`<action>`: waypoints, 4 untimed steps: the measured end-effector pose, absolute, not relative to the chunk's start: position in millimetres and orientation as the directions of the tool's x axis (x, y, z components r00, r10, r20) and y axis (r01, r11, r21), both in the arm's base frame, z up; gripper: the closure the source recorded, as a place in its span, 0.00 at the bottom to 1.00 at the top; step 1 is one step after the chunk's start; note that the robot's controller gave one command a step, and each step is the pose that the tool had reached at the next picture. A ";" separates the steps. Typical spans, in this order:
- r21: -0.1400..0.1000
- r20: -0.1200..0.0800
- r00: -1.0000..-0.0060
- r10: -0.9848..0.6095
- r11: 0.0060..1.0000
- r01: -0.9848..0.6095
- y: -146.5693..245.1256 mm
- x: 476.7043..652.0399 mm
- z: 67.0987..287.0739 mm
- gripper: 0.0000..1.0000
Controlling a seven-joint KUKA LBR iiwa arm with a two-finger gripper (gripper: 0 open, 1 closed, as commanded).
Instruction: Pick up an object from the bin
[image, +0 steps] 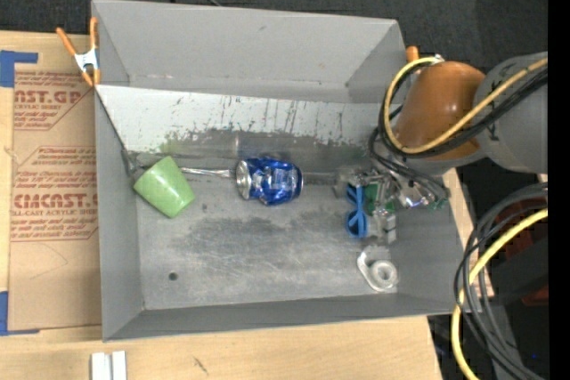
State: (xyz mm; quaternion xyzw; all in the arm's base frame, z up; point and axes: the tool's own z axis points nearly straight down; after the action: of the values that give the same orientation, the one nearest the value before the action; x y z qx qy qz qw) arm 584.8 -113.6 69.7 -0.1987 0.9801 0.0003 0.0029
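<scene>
— What lay closest to the lens?

— A white ring point(381, 272), flat on the floor of the bin point(267, 285) by the front right corner. My gripper point(374, 218) hung just behind it, low over the floor on the right side.

— Had you got anything?

— Not that I could see. I judged the pick as not yet made: nothing was lifted and every piece lay on the floor. I couldn't tell whether the jaws were open or closed. A blue piece point(357, 214) sat right at the tool's tip, and I couldn't say whether it belonged to the tool or was a loose thing.

— So which was the target?

— The ring was my guess, since it was nearest: close to the gripper but apart from it. It was round, so it had no long axis to speak of, and its hole faced up.

— And the others?

— A crushed blue can point(270, 181) lay on its side mid-bin by the back wall, long axis left to right, silver end to the left. A green cup point(164, 187) lay tipped over at the far left, well apart from the gripper.

— What remained?

— Closing on a thing and lifting it clear.
</scene>
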 end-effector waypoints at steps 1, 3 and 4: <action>0.000 -0.009 -0.922 -0.388 0.922 -0.388 -112.8 585.5 69.9 0.00; 0.000 -0.013 -0.922 -0.387 0.922 -0.387 -111.6 586.5 70.4 1.00; -0.005 -0.008 -0.922 -0.386 0.922 -0.386 -111.2 588.9 144.3 1.00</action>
State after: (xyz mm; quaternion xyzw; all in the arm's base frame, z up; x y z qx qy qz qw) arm 588.9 -111.2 144.3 -0.1969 0.9804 -0.0016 0.0046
